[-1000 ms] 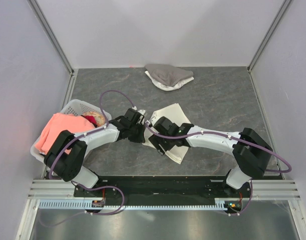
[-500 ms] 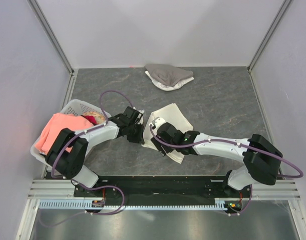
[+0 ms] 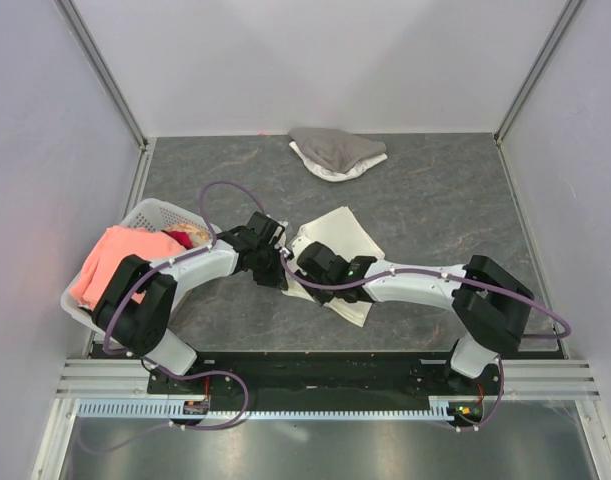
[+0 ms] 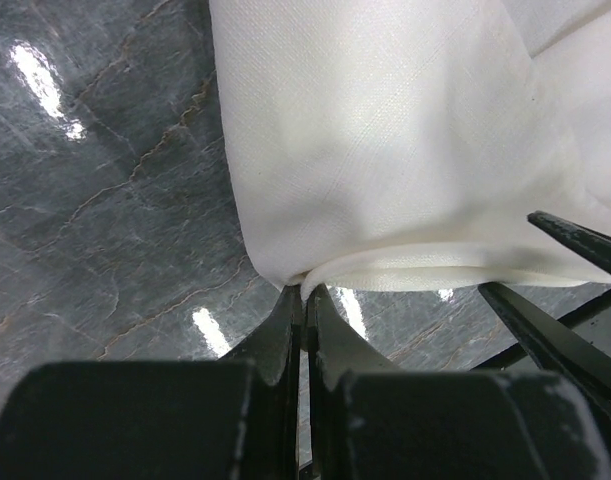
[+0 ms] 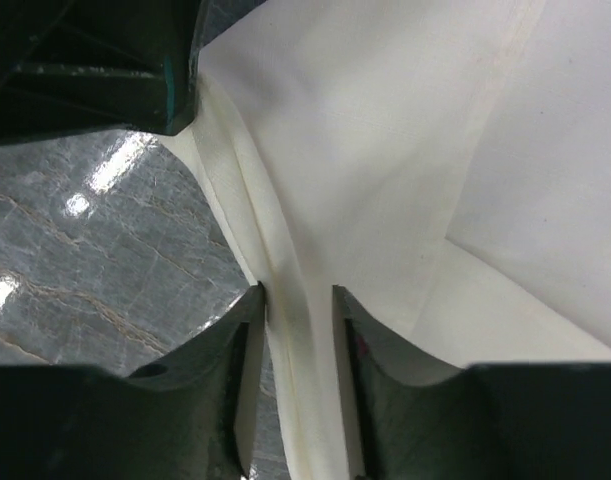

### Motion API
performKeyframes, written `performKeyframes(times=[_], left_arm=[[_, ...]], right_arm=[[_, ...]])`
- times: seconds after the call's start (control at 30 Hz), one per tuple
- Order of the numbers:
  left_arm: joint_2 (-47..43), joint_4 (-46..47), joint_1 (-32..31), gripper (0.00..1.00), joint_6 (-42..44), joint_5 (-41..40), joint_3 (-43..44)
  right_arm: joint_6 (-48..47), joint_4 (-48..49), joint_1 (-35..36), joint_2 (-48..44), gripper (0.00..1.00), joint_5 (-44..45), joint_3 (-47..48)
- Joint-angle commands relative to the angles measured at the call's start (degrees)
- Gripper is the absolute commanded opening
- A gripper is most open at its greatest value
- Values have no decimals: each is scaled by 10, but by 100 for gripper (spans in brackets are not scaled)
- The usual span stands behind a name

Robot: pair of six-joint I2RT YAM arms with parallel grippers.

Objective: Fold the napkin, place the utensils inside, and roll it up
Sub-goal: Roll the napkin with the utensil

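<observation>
Surface: grey marbled table (image 3: 445,200) with pale walls on three sides. Both arm bases are at the bottom edge of the top view.

The napkin (image 3: 342,236) lies near the centre of the table, slightly right of the middle. It is cream-white and partly folded, with a free flap pointing to the upper right of the frame. Its lower-left edge is bunched into a fold.

Left gripper (image 4: 305,296): fingers pressed fully together. The rounded corner of the fold is pinched at their tips, at the bottom centre of the left wrist view.

Right gripper (image 5: 298,300): fingers stand partway apart, one on each side of a raised ridge of the napkin that runs between them. Cloth fills the gap. Cannot tell whether they are actually clamping it.

In the top view the two grippers sit just beside each other at the napkin's lower-left edge. The left arm reaches in from the left and the right arm from the right.

A white basket (image 3: 145,213) sits at the left edge of the table. A salmon-pink cloth (image 3: 110,262) is draped over its near rim.

A grey-and-white cloth heap (image 3: 335,152) lies at the top centre against the back wall, well apart from the napkin.
</observation>
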Motion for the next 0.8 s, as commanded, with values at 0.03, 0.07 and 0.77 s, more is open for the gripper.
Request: performKeyframes(times=[0.03,0.07,0.77], left_arm=[[6,-5,2,2,12,14,17],[5,-5,2,2,12,12,16],[-111,72,28,57,-49,-67,-81]], right_arm=[[-8,4,-2,25,29,3,34],[-7,4,-4,26,26,1,36],[4,0,-111,115,0,-192,33]])
